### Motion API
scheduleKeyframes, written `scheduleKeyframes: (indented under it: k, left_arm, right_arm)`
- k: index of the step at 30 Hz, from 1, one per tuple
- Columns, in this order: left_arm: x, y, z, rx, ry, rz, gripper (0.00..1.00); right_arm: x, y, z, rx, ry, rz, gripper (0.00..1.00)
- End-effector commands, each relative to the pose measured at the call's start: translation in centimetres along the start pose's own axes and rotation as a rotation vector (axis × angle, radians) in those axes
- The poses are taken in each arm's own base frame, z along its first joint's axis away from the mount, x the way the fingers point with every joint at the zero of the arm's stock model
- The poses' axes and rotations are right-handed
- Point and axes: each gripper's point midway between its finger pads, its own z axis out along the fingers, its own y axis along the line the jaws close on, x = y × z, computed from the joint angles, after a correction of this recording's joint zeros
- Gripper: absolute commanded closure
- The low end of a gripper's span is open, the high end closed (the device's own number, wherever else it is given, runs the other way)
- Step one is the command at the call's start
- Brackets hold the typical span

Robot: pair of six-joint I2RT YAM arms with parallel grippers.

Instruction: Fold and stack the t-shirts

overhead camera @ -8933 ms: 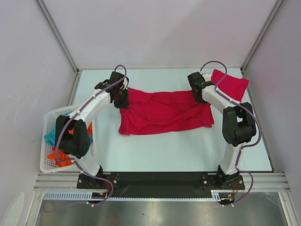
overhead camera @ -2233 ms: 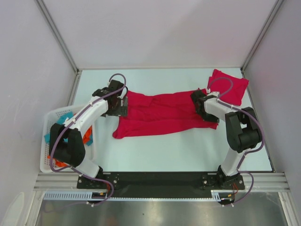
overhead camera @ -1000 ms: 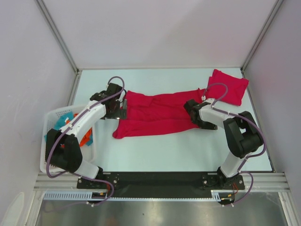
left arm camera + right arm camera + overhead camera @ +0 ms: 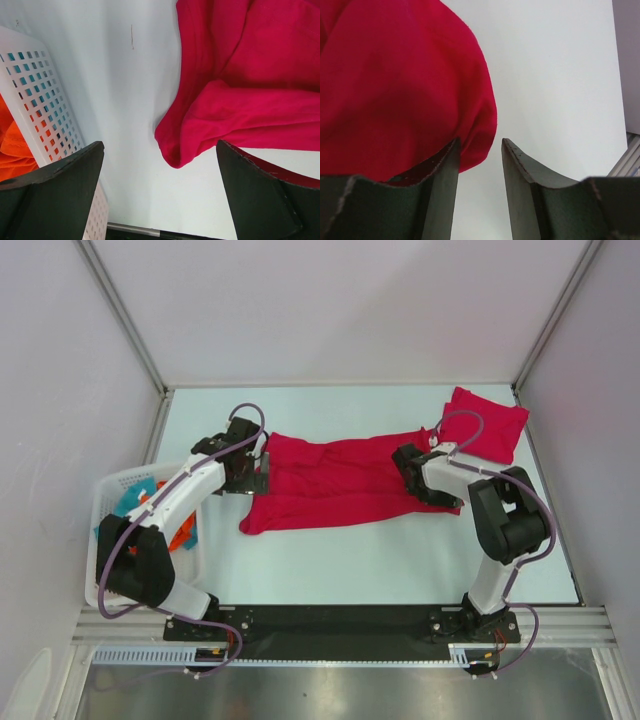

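Note:
One crimson t-shirt (image 4: 340, 485) lies crumpled and stretched sideways across the middle of the table. A second t-shirt (image 4: 487, 423) rests folded at the back right corner. My left gripper (image 4: 263, 473) hovers above the spread shirt's left end, open wide; in the left wrist view a rounded fold of the shirt (image 4: 200, 135) lies just ahead of the left gripper (image 4: 160, 200), untouched. My right gripper (image 4: 412, 478) is at the shirt's right end. In the right wrist view the right gripper (image 4: 480, 165) stands partly open, the shirt's edge (image 4: 470, 130) brushing one fingertip (image 4: 447, 165), bare table in the gap.
A white plastic basket (image 4: 105, 495) holding orange and teal cloth stands at the table's left edge, close to my left arm; its mesh wall (image 4: 45, 115) shows in the left wrist view. Frame posts and walls ring the table.
My right gripper has shifted slightly toward the front along the shirt's right end. The left arm and the shirt stay put. Several seconds ago the shirt lay in almost the same place.

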Motion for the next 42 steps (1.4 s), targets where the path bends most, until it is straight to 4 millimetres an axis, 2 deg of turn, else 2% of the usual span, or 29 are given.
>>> scheduleKeyframes:
  k: [1, 3, 5, 6, 9, 14, 19, 23, 25, 29, 34, 35, 36, 37, 38, 40, 41, 42]
  left_arm:
    - [-1.0, 0.3, -1.5, 0.004, -0.053, 0.008, 0.01]
    - [-1.0, 0.3, -1.5, 0.003, -0.051, 0.008, 0.0]
    - [-1.0, 0.2, -1.4, 0.003, -0.051, 0.01, 0.0]
    - [-0.9, 0.3, -1.4, 0.002, -0.048, 0.011, 0.0]
    - [-0.8, 0.2, -1.5, 0.006, -0.046, 0.011, 0.0]
    - [0.2, 0.2, -1.9, 0.01, -0.042, 0.013, 0.0]
    - [1.3, 0.2, -2.3, 0.008, -0.038, 0.027, 0.0]
    - [2.1, 0.2, -2.6, 0.012, -0.037, 0.03, 0.0]
    - [2.3, 0.1, -2.7, 0.015, -0.039, 0.029, 0.0]
    - [2.4, 0.2, -3.3, 0.021, -0.049, 0.028, 0.0]
    - [2.3, 0.1, -3.8, 0.029, -0.058, 0.029, 0.0]
    - [2.4, 0.2, -3.9, 0.031, -0.056, 0.031, 0.0]
    - [2.4, 0.2, -3.9, 0.03, -0.055, 0.033, 0.0]
    - [2.4, 0.2, -3.9, 0.03, -0.054, 0.035, 0.0]
    - [2.4, 0.2, -4.0, 0.03, -0.055, 0.034, 0.0]
    - [2.4, 0.2, -3.9, 0.029, -0.057, 0.035, 0.01]
    - [2.4, 0.3, -3.9, 0.025, -0.054, 0.037, 0.0]
    - [2.2, 0.3, -3.9, 0.021, -0.058, 0.036, 0.0]
  right_arm:
    - [0.2, 0.2, 0.7, 0.016, -0.011, 0.02, 0.57]
    - [0.3, 0.1, 0.7, 0.013, -0.01, 0.022, 0.58]
    - [0.5, 0.2, 0.7, 0.004, -0.007, 0.021, 0.64]
    - [0.6, 0.1, 0.8, 0.002, -0.005, 0.021, 0.77]
    - [0.5, -0.1, 0.5, -0.005, -0.017, 0.035, 1.0]
    - [0.5, -0.4, -0.7, -0.034, -0.031, 0.047, 1.0]
    - [-0.6, -0.8, -5.0, -0.08, -0.115, 0.059, 1.0]
    - [-0.3, -2.7, -7.8, -0.067, -0.157, 0.05, 1.0]
    - [0.0, -3.4, -8.5, -0.071, -0.16, 0.072, 1.0]
    - [2.0, -5.1, -8.7, -0.036, -0.13, 0.046, 1.0]
    - [1.9, -5.6, -9.4, -0.044, -0.124, 0.087, 1.0]
    - [1.9, -5.5, -9.5, -0.047, -0.118, 0.09, 1.0]
    - [1.8, -5.4, -9.2, -0.041, -0.108, 0.091, 0.95]
    - [1.7, -5.2, -9.2, -0.042, -0.105, 0.09, 0.88]
    - [1.8, -4.9, -9.2, -0.042, -0.098, 0.082, 0.7]
    - [1.7, -4.4, -9.1, -0.031, -0.097, 0.064, 0.57]
    - [1.6, -4.3, -9.2, -0.028, -0.103, 0.065, 0.45]
    - [1.5, -4.0, -9.1, -0.022, -0.102, 0.056, 0.45]
